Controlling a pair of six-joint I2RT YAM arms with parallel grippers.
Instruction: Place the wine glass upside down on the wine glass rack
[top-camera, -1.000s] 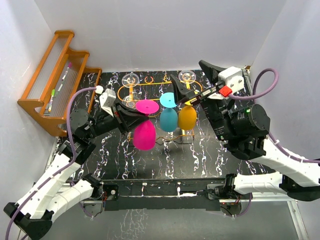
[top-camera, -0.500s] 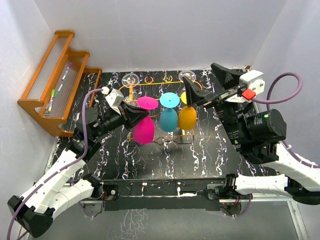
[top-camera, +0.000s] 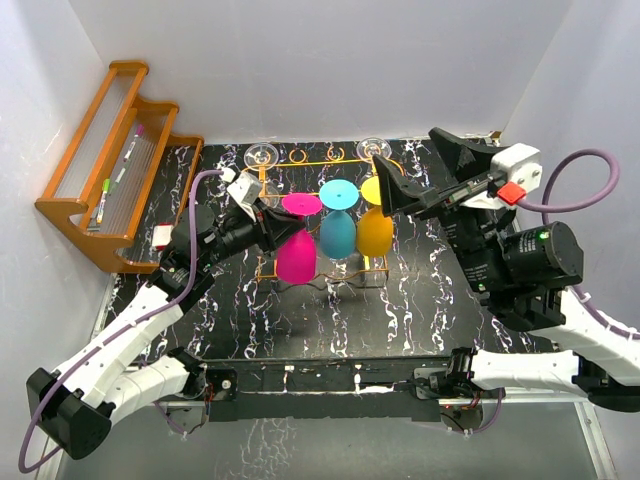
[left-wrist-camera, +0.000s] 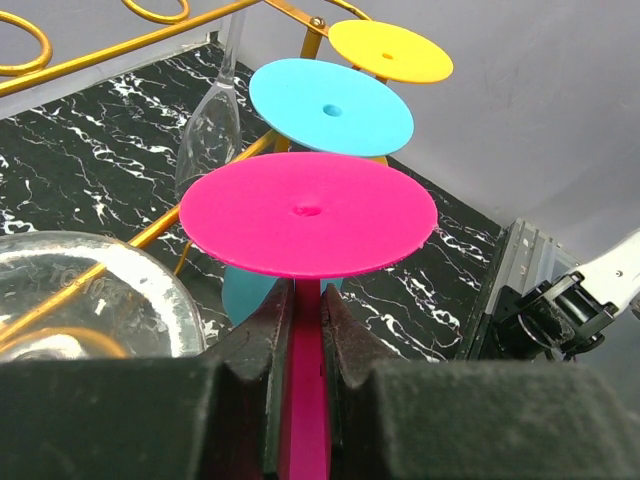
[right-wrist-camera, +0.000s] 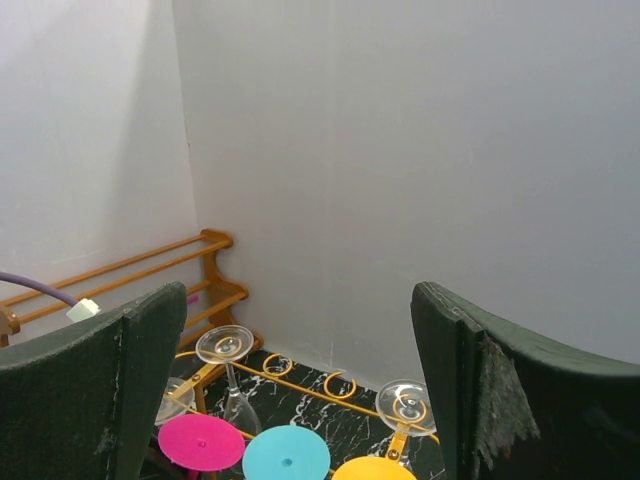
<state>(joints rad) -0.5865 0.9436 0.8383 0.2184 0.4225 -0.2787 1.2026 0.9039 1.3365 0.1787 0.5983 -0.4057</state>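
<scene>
We hold the pink wine glass upside down at the left end of the wine glass rack, towards the table's far edge. The left gripper is clamped on its stem, and the right gripper gapes empty. It looks light, stiff and slick, so the stem seems the best hold.

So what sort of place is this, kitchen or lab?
Probably a lab test cell: bare white walls box in a black marbled table, with the left arm and right arm bolted at its near edge.

Table: black, white-veined top. Wine glass rack stands at far centre. Wooden shelf at far-left corner, against wall.
</scene>
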